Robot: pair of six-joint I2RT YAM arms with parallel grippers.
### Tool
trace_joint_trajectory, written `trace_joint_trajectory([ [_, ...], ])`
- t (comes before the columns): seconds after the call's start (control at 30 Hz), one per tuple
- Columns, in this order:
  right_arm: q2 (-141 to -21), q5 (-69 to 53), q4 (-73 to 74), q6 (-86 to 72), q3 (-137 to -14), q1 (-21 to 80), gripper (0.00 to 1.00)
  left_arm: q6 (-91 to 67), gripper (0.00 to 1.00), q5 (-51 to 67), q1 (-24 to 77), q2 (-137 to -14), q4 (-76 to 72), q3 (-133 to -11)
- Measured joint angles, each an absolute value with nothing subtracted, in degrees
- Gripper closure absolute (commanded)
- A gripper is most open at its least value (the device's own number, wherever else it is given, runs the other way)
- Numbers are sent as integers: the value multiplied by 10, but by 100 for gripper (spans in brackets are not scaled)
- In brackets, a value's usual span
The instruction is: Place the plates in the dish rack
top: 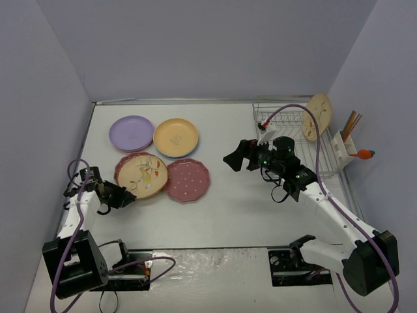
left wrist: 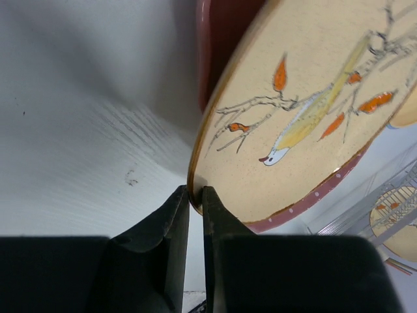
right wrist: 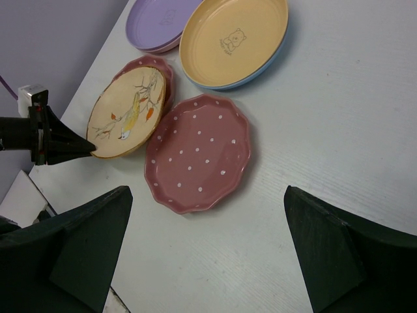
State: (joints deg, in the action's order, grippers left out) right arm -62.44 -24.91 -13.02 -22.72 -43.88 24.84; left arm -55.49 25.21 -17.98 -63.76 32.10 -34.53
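By the worktop's [top: 234, 218] left edge, tan bird plate [left wrist: 313, 111] gripped
The left gripper [left wrist: 195, 193] pinches its rim; the right gripper [top: 238, 158] hangs wide open near the dish rack [top: 287, 121], far right corner.

Plates, glazed and glossy: bird plate [left wrist: 313, 111], dotted pink plate [right wrist: 199, 153]. Table [right wrist: 339, 117]: white, matt, faintly grained. Rack [top: 294, 124]: bright metal wire. Left gripper [left wrist: 196, 195]: matt black plastic.
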Motion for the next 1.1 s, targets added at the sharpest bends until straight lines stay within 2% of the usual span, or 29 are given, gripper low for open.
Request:
trace_joint_trajectory([
  [0.13,-627,-248,-130,-227,-439,253,0,-555,93,271,-177,-643,301,-325],
  [0.27,-627,-248,-130,-227,-439,256,0,-553,81,291,-173,-645,282,-318],
  [0.43,-627,-247,-131,-227,-439,257,0,-546,68,292,-171,-654,266,-310],
  [0.5,-627,-247,-131,-227,-439,259,0,-545,66,290,-171,-658,262,-310],
  [0.67,-627,-247,-131,-226,-439,260,0,-543,52,289,-170,-662,245,-306],
  [0.77,-627,-247,-131,-225,-439,261,0,-543,49,291,-170,-662,224,-297],
  [0.97,-629,-248,-133,-223,-439,266,0,-552,48,307,-165,-664,152,-260],
  [1.1,-630,-249,-141,-222,-439,268,0,-556,52,318,-160,-672,100,-247],
])
